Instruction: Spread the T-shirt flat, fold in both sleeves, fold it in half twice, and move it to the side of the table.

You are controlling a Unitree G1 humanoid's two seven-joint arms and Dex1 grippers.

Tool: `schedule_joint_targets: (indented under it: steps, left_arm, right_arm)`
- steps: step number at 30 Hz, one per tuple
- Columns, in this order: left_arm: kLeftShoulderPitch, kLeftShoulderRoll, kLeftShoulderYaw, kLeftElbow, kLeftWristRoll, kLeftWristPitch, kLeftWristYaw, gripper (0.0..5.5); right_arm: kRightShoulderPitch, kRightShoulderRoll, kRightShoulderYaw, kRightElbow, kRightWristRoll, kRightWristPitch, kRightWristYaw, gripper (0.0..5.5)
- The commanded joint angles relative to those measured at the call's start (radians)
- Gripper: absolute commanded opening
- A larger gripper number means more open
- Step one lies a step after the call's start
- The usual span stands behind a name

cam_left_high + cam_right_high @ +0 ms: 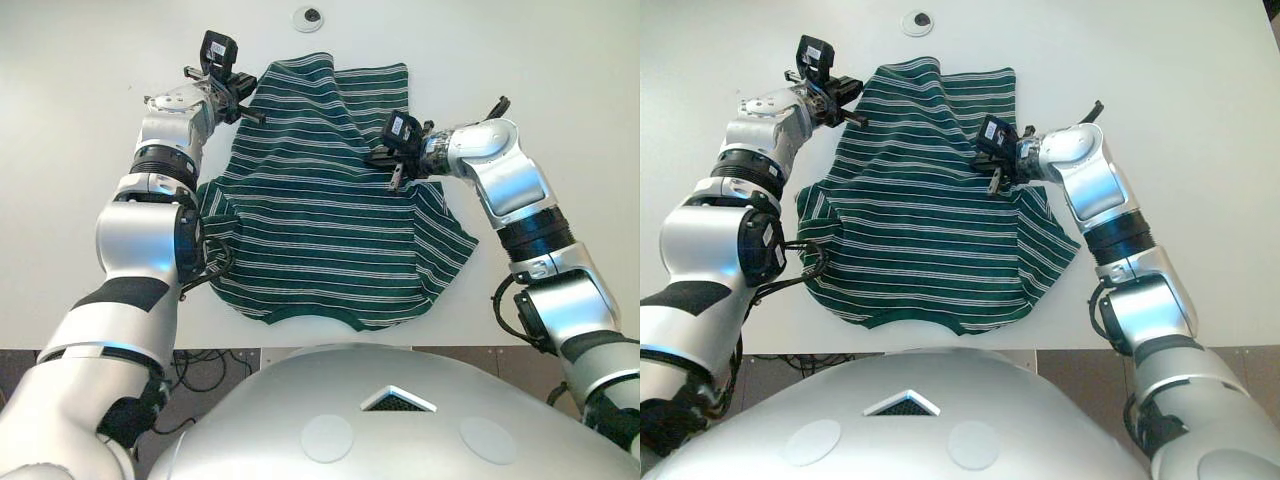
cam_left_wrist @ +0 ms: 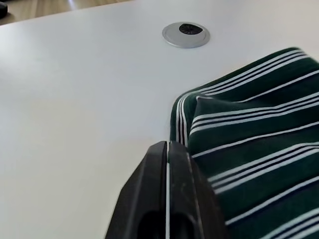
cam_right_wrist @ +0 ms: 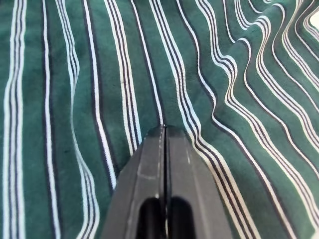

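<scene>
Your left pincer [image 2: 167, 145] is at the 11 o'clock corner of the T-shirt [image 1: 320, 230], a little left of the worktop's middle. Its fingers are pressed together and the striped hem corner touches them on one side. Whether any cloth is caught between them, I cannot tell.

The T-shirt lies in the middle, wrinkled and not yet flat. Its long axis runs from 12 to 6 o'clock, with the hem far from you and the collar near you.

Your right pincer [image 3: 163, 130] is also pressed together. It is over the cloth itself, at about 2 o'clock from the shirt's middle, a little inside the right edge.

I judge the spreading step is not finished. The far right hem corner lies at about 12 o'clock from your right pincer, while the left arm is already at its own corner. So the right side needs more travel before you can pull the hem straight.
</scene>
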Motion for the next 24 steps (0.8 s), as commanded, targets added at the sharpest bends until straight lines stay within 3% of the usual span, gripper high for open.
schedule_joint_targets:
  steps: [1, 14, 24]
  left_arm:
    - [-0.01, -0.008, 0.007, 0.029, 0.007, 0.029, -0.009, 0.04]
    - [-0.003, 0.045, -0.024, 0.058, 0.074, 0.026, 0.049, 0.04]
    - [0.107, 0.062, -0.007, -0.055, 0.044, -0.018, -0.082, 0.04]
  right_arm:
    - [0.023, 0.002, 0.042, 0.054, -0.038, 0.022, 0.0, 0.0]
    - [0.004, -0.099, 0.015, 0.088, -0.04, -0.025, 0.038, 0.0]
    - [-0.09, -0.082, -0.013, 0.341, -0.169, -0.264, -0.193, 0.0]
